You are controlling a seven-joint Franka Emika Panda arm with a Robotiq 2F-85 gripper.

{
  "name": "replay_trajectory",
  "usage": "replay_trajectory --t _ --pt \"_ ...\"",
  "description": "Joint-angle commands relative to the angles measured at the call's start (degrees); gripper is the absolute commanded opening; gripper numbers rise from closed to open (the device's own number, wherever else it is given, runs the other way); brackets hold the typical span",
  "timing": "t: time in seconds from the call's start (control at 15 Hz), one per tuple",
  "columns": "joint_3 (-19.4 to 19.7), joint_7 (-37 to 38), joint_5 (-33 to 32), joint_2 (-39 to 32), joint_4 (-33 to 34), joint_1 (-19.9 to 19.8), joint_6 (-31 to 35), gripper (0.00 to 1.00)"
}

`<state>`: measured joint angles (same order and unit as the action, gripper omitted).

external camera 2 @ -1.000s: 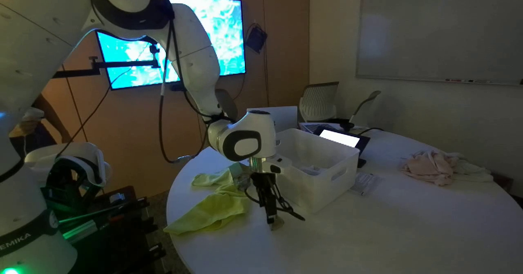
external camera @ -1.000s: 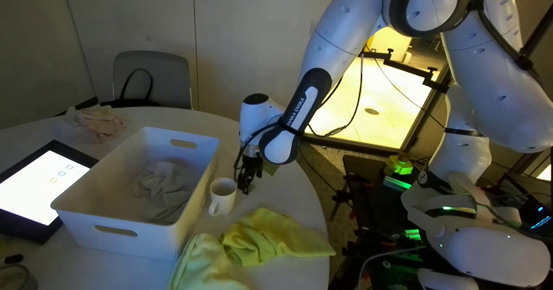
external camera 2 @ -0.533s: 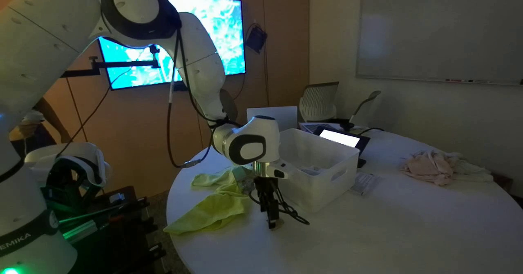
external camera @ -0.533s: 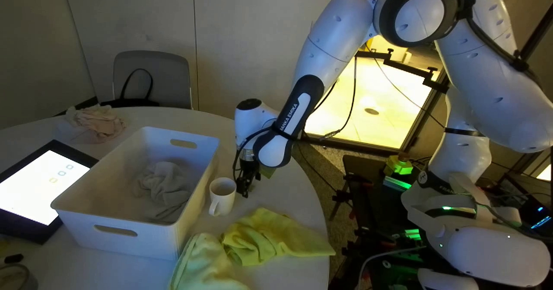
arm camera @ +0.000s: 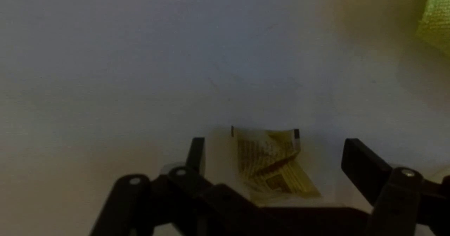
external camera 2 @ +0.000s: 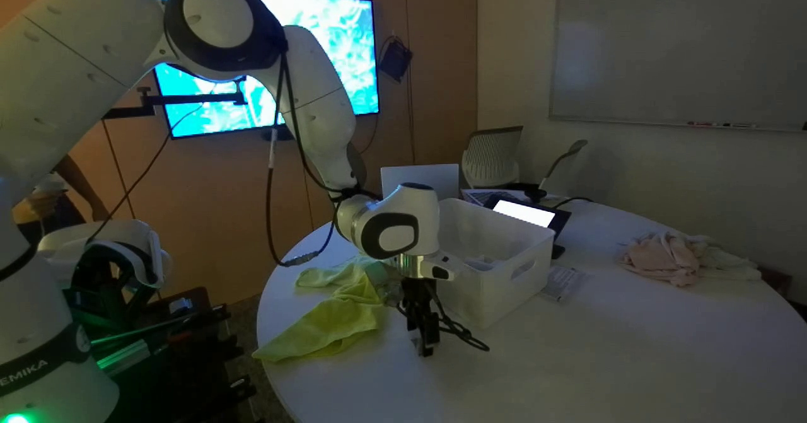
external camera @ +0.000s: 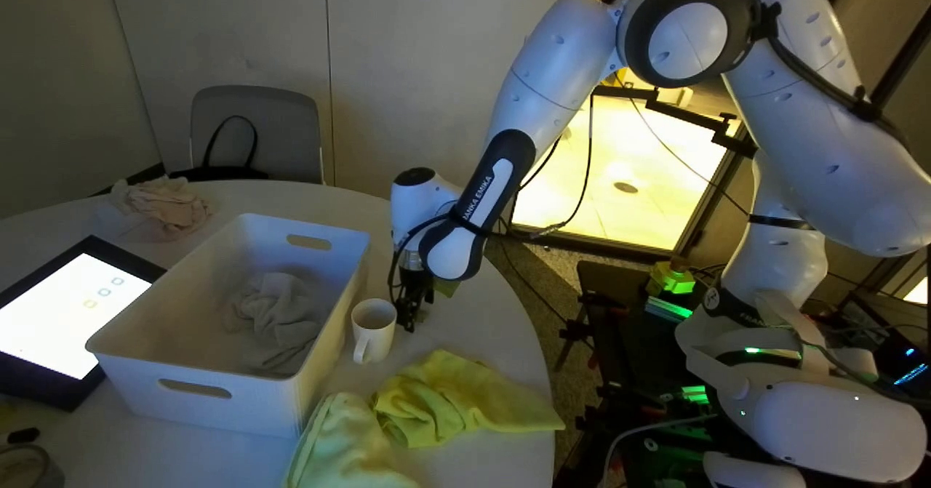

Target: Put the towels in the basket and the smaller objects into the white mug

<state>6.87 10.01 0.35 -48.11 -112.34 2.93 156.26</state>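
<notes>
Yellow-brown packet (arm camera: 272,162), unpinched, lies on the table (arm camera: 105,88) between the spread jaws of your gripper (arm camera: 274,151). Over the last second you have shifted slightly to straddle it, so closing on it appears due next. Its likely destination, the white mug (external camera: 374,334), stands near the gripper, toward nine o'clock in an exterior view. Wrist view is dim, but the exterior views show the jaws low, close to the table.

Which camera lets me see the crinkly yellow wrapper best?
The wrist view: the wrapper shows up big there, with its folds and printing, framed by the open gripper. In both exterior views, I can't clearly make it out near the gripper's dark tips.
</notes>
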Motion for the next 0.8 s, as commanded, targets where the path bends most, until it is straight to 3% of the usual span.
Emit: replay_trajectory --t 0.0,0.73 --pt "-2.3 -3.9 0.1 -1.7 3.3 -3.0 -1.7 1.00" --pt "-7.5 -12.6 1.0 -4.3 8.2 -9.6 -7.0 1.00"
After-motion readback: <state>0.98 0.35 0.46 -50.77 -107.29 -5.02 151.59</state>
